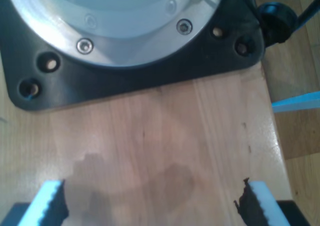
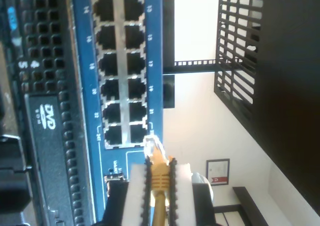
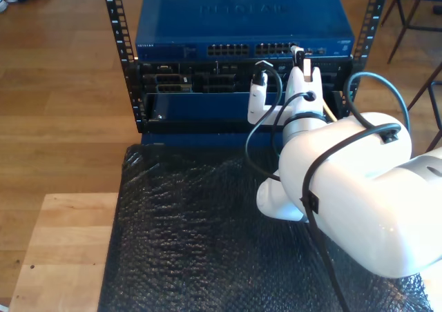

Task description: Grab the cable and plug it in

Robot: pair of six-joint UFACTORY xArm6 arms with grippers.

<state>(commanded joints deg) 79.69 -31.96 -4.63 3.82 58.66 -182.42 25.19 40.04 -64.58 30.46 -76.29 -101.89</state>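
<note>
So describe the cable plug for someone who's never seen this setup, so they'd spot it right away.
Find the blue network switch at the top of the black rack. Along its front runs a row of ports, and my second gripper hovers at the exterior view's right end of them. The plug is the small clear tip of the yellow cable pinched there; every visible port is empty.

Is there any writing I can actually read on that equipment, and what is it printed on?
"DVD": logo on the black drive panel beside the blue network switch.
Small numbers beside the switch's ports: too blurred to read.
Raised lettering on top of the switch: faint, but reads "NETGEAR".
Framed sign on the wall: too small.
</note>
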